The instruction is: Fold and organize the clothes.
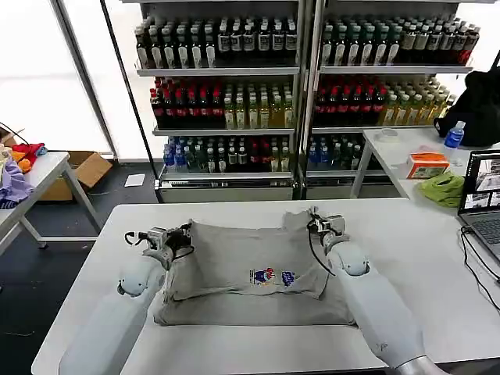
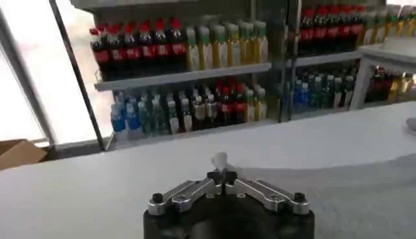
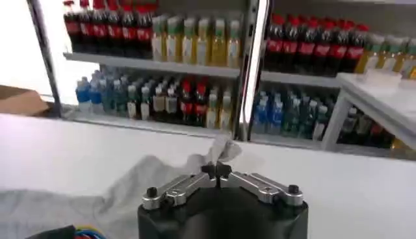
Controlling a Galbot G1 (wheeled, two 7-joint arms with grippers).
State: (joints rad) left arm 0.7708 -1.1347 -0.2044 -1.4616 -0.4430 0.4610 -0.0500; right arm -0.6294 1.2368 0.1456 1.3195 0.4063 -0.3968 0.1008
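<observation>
Soft, creased light grey short-sleeved shirt [image 1: 250, 273] lies folded; left gripper [image 1: 186, 231] pinches its ten-o'clock corner, right gripper [image 1: 314, 222] its two-o'clock corner.

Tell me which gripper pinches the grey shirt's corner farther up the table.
The right gripper, shut on the light grey shirt; the left gripper grips slightly nearer.

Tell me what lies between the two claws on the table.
In the head view, the grey shirt spans the stretch between the left claw and the right claw; each is shut on a far corner of it.
</observation>
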